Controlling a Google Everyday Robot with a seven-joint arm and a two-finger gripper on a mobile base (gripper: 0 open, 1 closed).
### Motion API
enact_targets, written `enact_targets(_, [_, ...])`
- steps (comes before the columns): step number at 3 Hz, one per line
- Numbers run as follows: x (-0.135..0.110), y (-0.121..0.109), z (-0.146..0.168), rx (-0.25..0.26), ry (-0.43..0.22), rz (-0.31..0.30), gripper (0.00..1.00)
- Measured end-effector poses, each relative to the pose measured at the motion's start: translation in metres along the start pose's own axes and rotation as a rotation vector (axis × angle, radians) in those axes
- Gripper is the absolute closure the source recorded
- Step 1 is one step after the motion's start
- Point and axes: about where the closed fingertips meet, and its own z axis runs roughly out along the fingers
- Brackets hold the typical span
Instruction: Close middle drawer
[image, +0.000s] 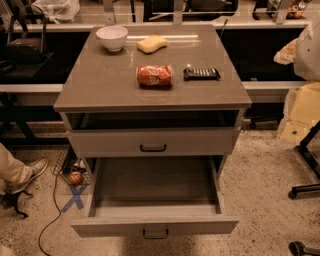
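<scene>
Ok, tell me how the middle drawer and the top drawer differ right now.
The middle drawer is pulled far out, its bare inside exposed; the top drawer sits nearly in, showing only a dark gap under the countertop. The middle drawer's front looks shallower than the top drawer's. Both are grey with a dark bar handle at centre. The gripper is partly in view at the right edge.

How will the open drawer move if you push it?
The middle drawer looks empty, so it probably slides in lightly. It is wide, so a push near its centre handle likely keeps it straight. The gripper is partly in view at the right edge.
</scene>
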Motion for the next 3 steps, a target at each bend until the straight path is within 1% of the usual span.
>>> enact_targets(1, [0.0,0.0,0.0,0.0,0.0,0.0,0.0])
enact_targets(2, [0.016,0.022,0.04,-0.091,-0.01,0.125,0.0])
enact_targets(3, [0.034,0.062,0.107,-0.193,-0.047,0.377,0.0])
